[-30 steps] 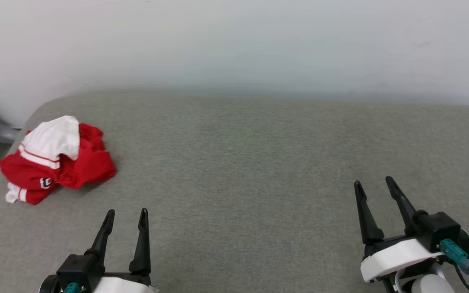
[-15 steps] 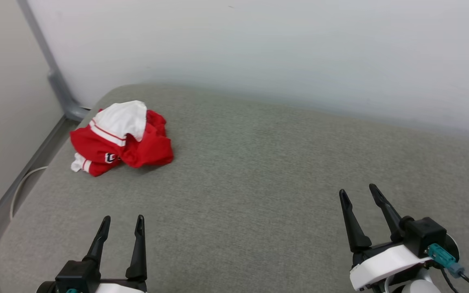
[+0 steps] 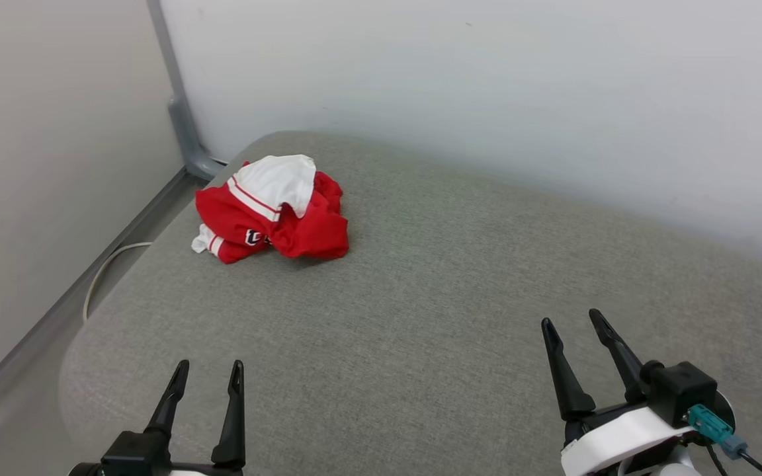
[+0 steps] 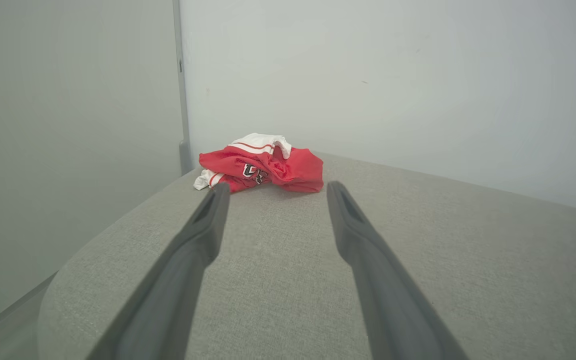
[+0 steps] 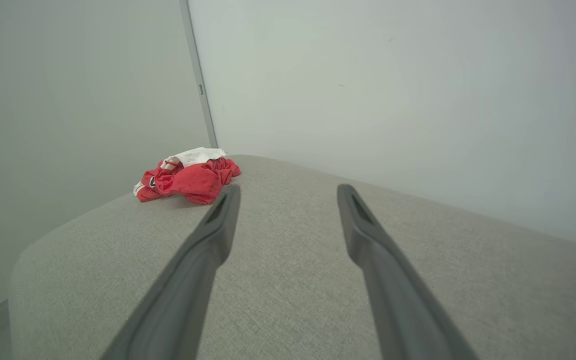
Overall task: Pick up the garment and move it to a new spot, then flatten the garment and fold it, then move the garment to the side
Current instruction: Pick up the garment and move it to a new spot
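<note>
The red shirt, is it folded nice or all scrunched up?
Scrunched up. The garment lies in a crumpled heap, its white part flopped over the red.

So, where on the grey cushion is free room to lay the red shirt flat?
Bare: the broad grey fabric cushion from the crumpled red-and-white jersey across to the right gripper. Crowded: the far left corner, where the jersey lies.

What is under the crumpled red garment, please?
The garment lies on the grey padded surface, near its far left corner. Its white sleeve is draped on top. Anything beneath the folds is covered.
</note>
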